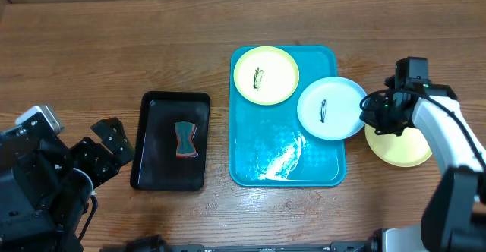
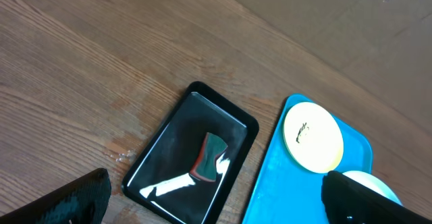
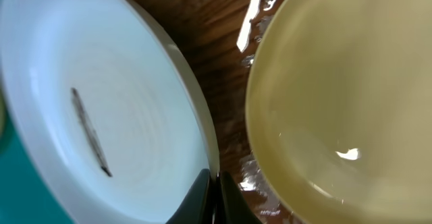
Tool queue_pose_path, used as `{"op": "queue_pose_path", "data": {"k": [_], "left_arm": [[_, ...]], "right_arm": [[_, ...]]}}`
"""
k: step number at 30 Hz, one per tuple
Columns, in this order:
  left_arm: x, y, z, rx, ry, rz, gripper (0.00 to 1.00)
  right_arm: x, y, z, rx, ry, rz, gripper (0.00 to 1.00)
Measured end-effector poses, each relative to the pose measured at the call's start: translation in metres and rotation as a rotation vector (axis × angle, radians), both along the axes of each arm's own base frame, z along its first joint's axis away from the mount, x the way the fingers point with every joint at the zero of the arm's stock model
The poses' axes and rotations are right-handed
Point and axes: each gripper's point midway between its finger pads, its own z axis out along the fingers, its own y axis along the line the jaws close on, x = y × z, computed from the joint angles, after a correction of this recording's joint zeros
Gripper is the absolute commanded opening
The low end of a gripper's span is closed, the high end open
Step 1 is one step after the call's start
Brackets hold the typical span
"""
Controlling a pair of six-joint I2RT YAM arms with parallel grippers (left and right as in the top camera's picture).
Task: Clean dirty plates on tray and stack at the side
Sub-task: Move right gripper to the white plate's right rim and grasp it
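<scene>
A strip along the far edge of the worktop (image 1: 114,47) lies bare from side to side, a lane for either arm. A narrow strip of wood runs between the black tray (image 1: 156,161) and the turquoise tray (image 1: 258,142). The turquoise tray's near half is open. The yellow plate (image 1: 266,74) fills its far left corner, and the white plate (image 1: 330,108) overhangs its right rim. There the gap is tight: the right pincer (image 1: 368,111), closed on the white plate's rim, sits just beside the second yellow plate (image 1: 402,152). The left pincer (image 1: 114,152), spread wide, hovers high up, left of the black tray.
</scene>
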Motion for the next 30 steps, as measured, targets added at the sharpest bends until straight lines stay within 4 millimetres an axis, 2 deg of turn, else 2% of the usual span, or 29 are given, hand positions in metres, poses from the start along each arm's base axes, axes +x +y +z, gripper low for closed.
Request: {"op": "queue_pose_path", "data": {"k": [3, 6, 10, 15, 20, 22, 25, 28, 30], "left_arm": [[0.0, 0.0, 0.0, 0.0, 0.0, 0.0, 1.0], [0.0, 0.0, 0.0, 0.0, 0.0, 0.0, 1.0], [0.0, 0.0, 0.0, 0.0, 0.0, 0.0, 1.0], [0.0, 0.0, 0.0, 0.0, 0.0, 0.0, 1.0], [0.0, 0.0, 0.0, 0.0, 0.0, 0.0, 1.0], [0.0, 0.0, 0.0, 0.0, 0.0, 0.0, 1.0], [0.0, 0.0, 0.0, -0.004, -0.001, 0.001, 1.0], [0.0, 0.0, 0.0, -0.009, -0.001, 0.005, 1.0], [0.0, 0.0, 0.0, -0.011, -0.002, 0.007, 1.0]], "right_arm": [[-0.01, 0.014, 0.022, 0.001, -0.014, 0.036, 0.04], [-0.021, 0.038, 0.028, 0.006, 0.008, 0.105, 0.04], [-0.036, 0.079, 0.015, 0.014, 0.034, 0.217, 0.04], [-0.049, 0.111, -0.016, 0.031, 0.035, 0.209, 0.04], [-0.05, 0.115, -0.032, 0.024, 0.013, 0.153, 0.04], [-0.048, 0.113, -0.032, 0.022, 0.008, 0.137, 0.18], [-0.049, 0.108, -0.031, 0.014, 0.023, 0.12, 0.25], [-0.045, 0.103, -0.019, 0.003, 0.017, 0.139, 0.32], [-0.037, 0.104, 0.002, -0.002, -0.036, 0.179, 0.34]]}}
